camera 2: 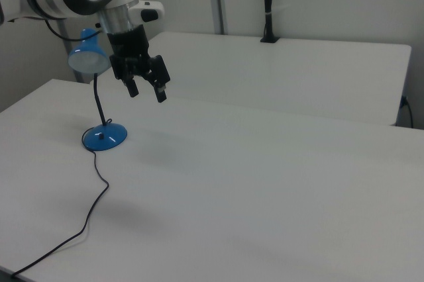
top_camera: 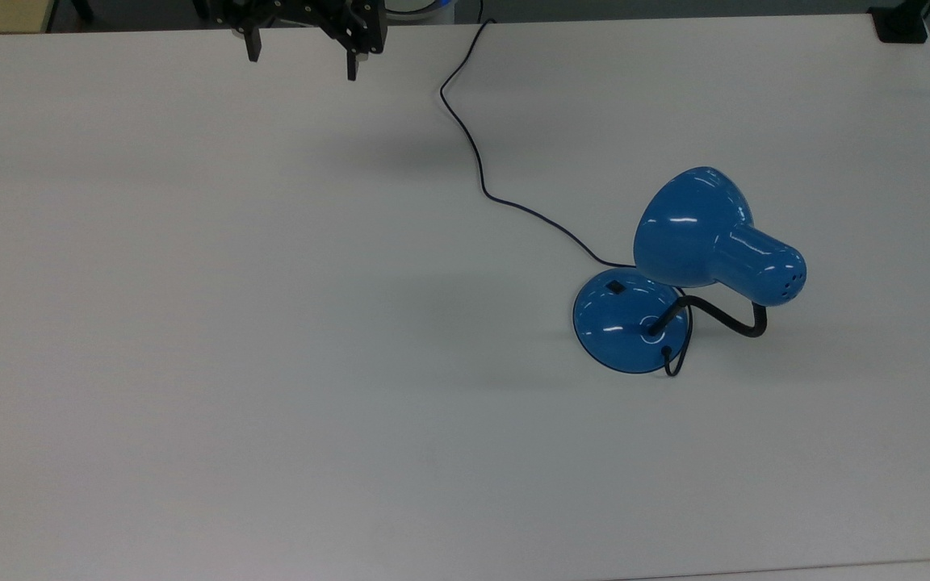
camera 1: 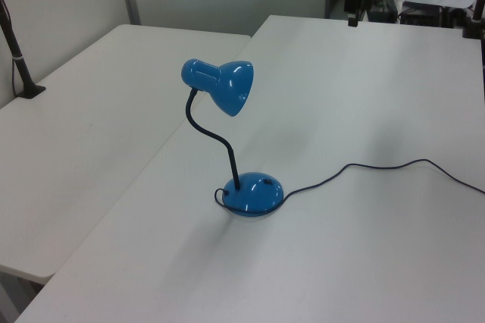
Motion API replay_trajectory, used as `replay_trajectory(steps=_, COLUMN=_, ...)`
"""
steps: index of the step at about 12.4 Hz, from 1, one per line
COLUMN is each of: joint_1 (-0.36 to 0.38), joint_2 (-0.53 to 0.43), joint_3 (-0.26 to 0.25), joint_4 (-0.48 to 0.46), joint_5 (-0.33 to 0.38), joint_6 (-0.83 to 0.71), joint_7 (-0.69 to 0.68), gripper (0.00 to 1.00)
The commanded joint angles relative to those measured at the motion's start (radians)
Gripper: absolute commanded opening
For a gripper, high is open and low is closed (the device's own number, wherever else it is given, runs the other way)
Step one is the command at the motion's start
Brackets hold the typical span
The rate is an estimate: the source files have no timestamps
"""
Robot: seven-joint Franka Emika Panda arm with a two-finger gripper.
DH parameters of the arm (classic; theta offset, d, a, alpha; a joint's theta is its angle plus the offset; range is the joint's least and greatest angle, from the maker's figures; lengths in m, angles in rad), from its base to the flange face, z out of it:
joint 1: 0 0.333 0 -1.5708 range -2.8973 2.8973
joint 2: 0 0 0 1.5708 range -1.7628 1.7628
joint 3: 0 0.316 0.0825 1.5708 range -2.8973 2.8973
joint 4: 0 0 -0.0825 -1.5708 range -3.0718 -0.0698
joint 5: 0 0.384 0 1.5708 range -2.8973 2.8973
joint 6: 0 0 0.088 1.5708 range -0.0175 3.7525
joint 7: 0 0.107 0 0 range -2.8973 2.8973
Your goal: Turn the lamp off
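The glossy blue lamp (top_camera: 695, 230) stands on the white table (top_camera: 271, 323), at the top view's right. Its cone shade (camera 1: 225, 85) hangs over the round domed base (top_camera: 626, 327), which bears a small black switch (top_camera: 615, 286). A black bent gooseneck (top_camera: 727, 318) joins them. The thin dark cord (top_camera: 475, 157) snakes to the table's far edge. My gripper (top_camera: 302, 60) hovers open and wide, with nothing in it, at the top view's upper left, far from the lamp. In the right view the gripper (camera 2: 147, 91) hangs above the table to the right of the lamp base (camera 2: 105, 138).
A black clamp (top_camera: 901, 24) sits on the table corner at the top view's upper right. A second white table (camera 1: 76, 126) adjoins on the left view's left, with a black post (camera 1: 15, 42) on it. The cord (camera 2: 93, 209) trails across the table surface.
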Motion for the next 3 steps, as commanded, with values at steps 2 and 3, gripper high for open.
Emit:
replay_trajectory(steps=2, joint_1=0.004, joint_2=-0.015, joint_3=-0.001, joint_4=0.002, joint_5=-0.006, joint_6=-0.037, joint_7=0.005, gripper=1.0)
replay_trajectory(steps=3, joint_1=0.004, joint_2=-0.015, joint_3=-0.001, joint_4=0.004, joint_5=-0.002, joint_6=-0.035, joint_7=0.004, gripper=1.0)
